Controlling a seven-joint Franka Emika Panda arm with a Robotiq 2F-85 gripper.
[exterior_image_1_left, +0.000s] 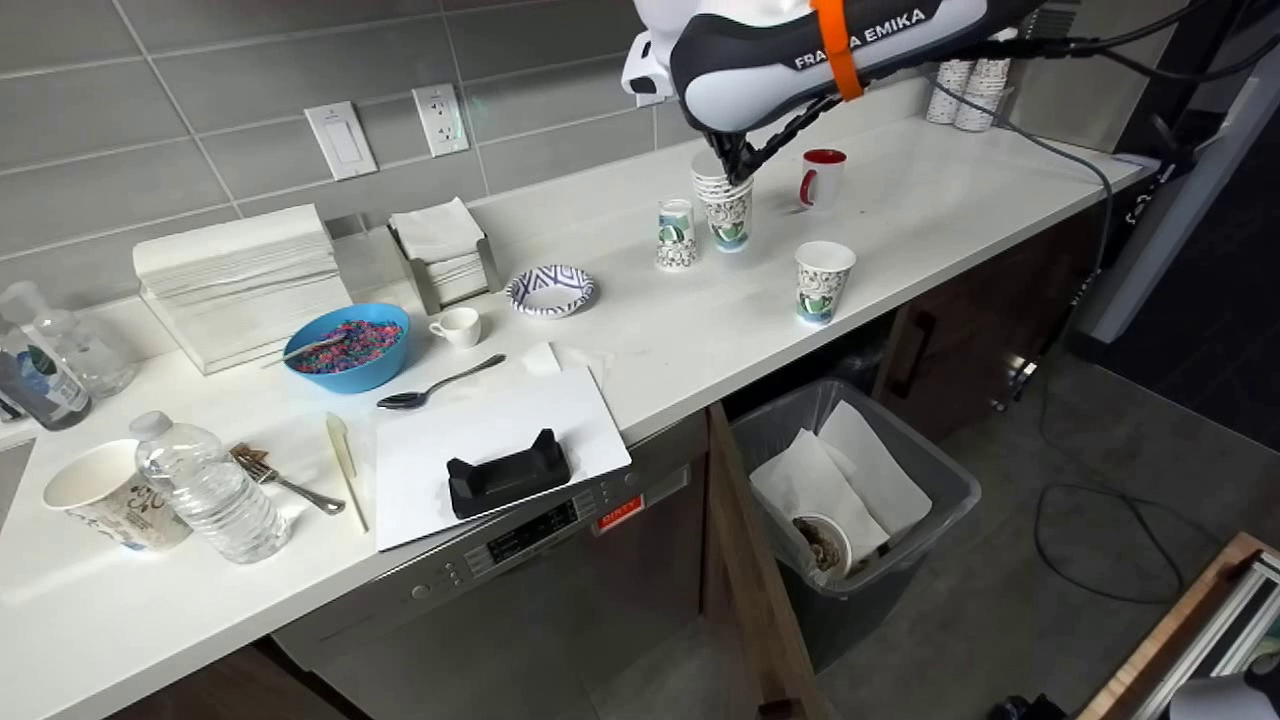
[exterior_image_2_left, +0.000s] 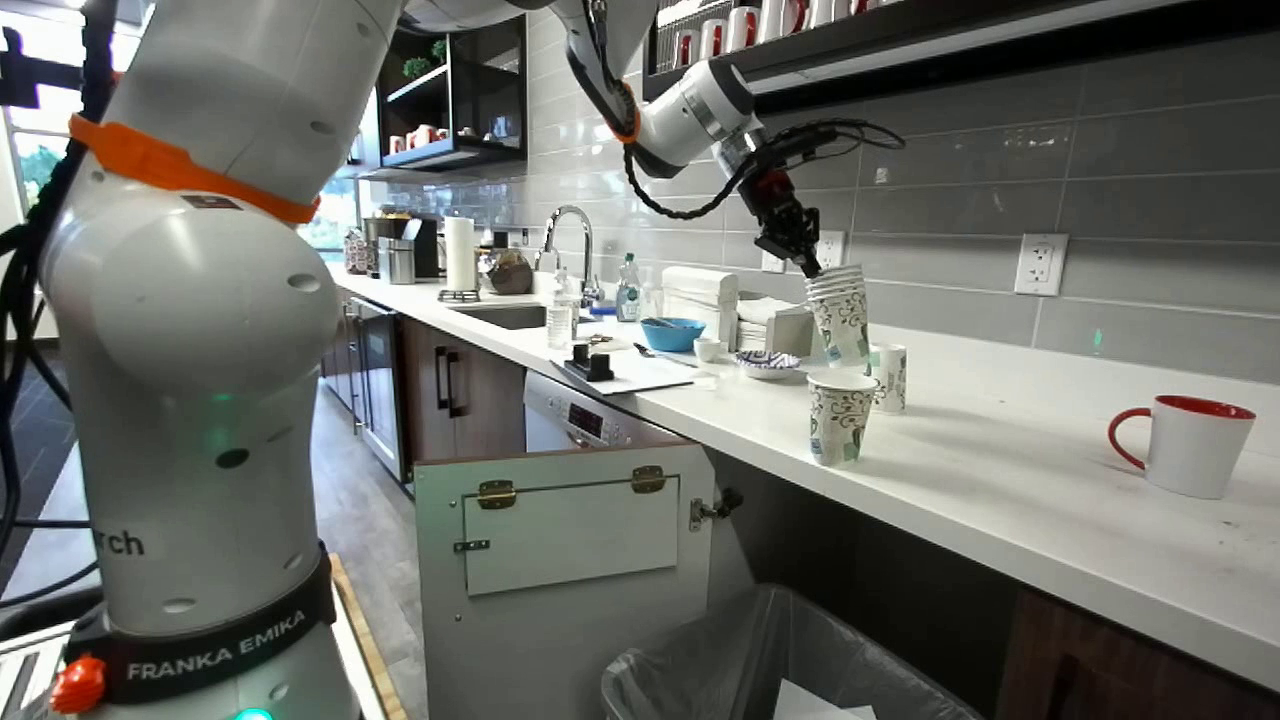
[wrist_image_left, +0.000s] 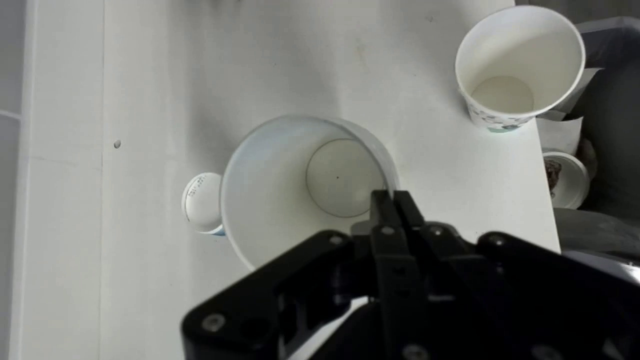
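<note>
The tapered stack of white patterned paper cups (exterior_image_2_left: 840, 315) looks smooth and matt; near the front edge of the long smooth white counter (exterior_image_1_left: 680, 345), the clear cylindrical plastic bottle (exterior_image_1_left: 212, 490) is glossy and ribbed.

There is one gripped cup stack (exterior_image_2_left: 843, 318), one blue bowl (exterior_image_1_left: 360, 378), one bin (exterior_image_1_left: 865, 608).

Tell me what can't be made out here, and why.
Wrist view: cup stack, part of its rim behind the gripper.
Wrist view: overturned cup, one side hidden by the cup stack.
In an exterior view: waste bin, base cut off by the bottom edge.
In an exterior view: discarded cup, brown contents too small to identify.
</note>
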